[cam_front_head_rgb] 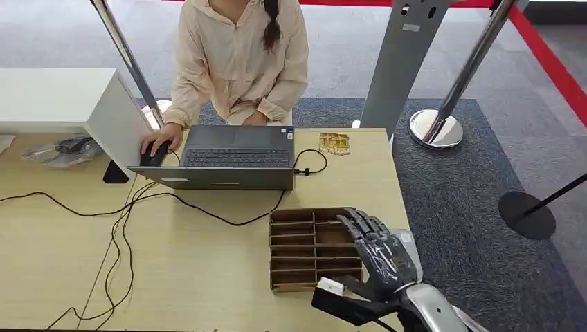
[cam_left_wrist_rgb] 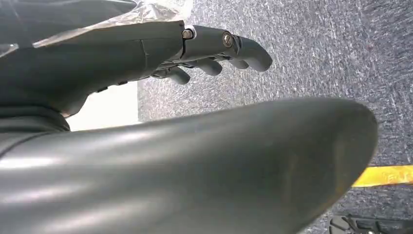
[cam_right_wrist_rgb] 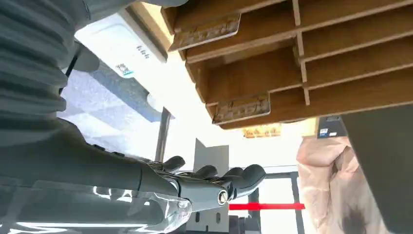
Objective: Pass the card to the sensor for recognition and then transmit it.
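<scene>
A: Where do we see our right hand (cam_front_head_rgb: 379, 254)?

B: Over the right end of the wooden organizer (cam_front_head_rgb: 304, 249), fingers stretched out and apart, holding nothing.

A: And the cards?

B: In our right wrist view two patterned cards (cam_right_wrist_rgb: 241, 107) stand on edge in the organizer's slots, clear of the fingers (cam_right_wrist_rgb: 243, 174); nothing touches them. Another patterned card (cam_front_head_rgb: 333, 142) lies on the counter (cam_front_head_rgb: 208, 270) beyond the organizer, just beside the far right corner of the laptop (cam_front_head_rgb: 232, 155), well apart from our hand.

A: The sensor?

B: We cannot tell which object it is. A white slab (cam_front_head_rgb: 407, 242) sits at the counter's edge, just right of the organizer, partly under our hand.

A: Our left hand (cam_left_wrist_rgb: 209, 51)?

B: Over grey carpet (cam_left_wrist_rgb: 316, 48), fingers loosely extended, empty.

A: Anyone nearby?

B: A person (cam_front_head_rgb: 239, 59) sits beyond the laptop, one hand on a mouse (cam_front_head_rgb: 154, 155).
</scene>
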Controlling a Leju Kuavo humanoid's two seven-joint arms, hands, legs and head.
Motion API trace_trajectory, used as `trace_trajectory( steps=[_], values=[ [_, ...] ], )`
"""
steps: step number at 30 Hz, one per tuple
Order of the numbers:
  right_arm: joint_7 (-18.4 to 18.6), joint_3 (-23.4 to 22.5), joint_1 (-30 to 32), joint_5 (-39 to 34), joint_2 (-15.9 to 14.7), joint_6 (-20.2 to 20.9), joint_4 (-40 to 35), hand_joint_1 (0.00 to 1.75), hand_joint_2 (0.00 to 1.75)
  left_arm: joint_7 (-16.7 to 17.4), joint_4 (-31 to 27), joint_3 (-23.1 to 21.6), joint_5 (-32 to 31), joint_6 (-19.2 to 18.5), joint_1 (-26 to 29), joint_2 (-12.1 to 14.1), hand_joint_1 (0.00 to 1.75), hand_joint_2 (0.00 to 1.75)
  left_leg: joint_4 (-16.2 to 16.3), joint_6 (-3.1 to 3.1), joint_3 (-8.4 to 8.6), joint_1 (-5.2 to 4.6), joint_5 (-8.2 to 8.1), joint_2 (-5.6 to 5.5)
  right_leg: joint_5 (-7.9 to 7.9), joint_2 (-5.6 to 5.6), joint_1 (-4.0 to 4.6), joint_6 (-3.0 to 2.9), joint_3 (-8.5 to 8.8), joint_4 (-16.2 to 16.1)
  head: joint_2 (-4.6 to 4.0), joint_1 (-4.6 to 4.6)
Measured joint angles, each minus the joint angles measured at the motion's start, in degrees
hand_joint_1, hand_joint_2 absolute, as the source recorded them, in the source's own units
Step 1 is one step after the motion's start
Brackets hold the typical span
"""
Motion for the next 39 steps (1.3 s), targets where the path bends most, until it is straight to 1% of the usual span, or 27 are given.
trace_trajectory(
  steps=[9, 17, 22, 39],
  values=[
    [0.0, -0.6, 0.0, 0.3, -0.4, 0.6, -1.1, 0.00, 1.75, -0.4, 0.0, 0.0, -0.2, 0.0, 0.0, 0.0, 0.00, 0.00, 0.0, 0.00, 0.00, 0.00, 0.00, 0.00, 0.00, 0.00, 0.00, 0.00, 0.00, 0.0, -0.02, 0.02],
    [-1.1, -0.8, 0.4, 0.6, -0.1, -0.2, -0.7, 0.00, 1.75, -0.6, 0.0, 0.0, -0.9, 0.0, 0.0, 0.0, 0.00, 0.00, 0.0, 0.00, 0.00, 0.00, 0.00, 0.00, 0.00, 0.00, 0.00, 0.00, 0.00, 0.0, -0.02, 0.00],
    [-1.3, -0.6, 0.7, 0.9, 0.6, -0.5, 0.1, 0.00, 1.75, -0.6, 0.0, 0.0, -0.9, -0.2, 0.0, 0.0, 0.00, 0.00, 0.0, 0.00, -0.01, 0.00, 0.00, 0.00, 0.00, 0.00, 0.00, 0.00, -0.01, 0.0, -0.02, 0.00],
    [-2.4, 0.6, 0.9, 0.2, 3.6, -4.7, 4.6, 0.00, 1.75, -0.9, 0.0, 0.0, -1.5, -0.6, 0.0, 0.1, 0.00, 0.00, 0.0, 0.00, -0.09, 0.01, 0.00, 0.00, -0.01, 0.00, 0.01, 0.00, -0.08, 0.0, -0.02, 0.00]
  ],
)
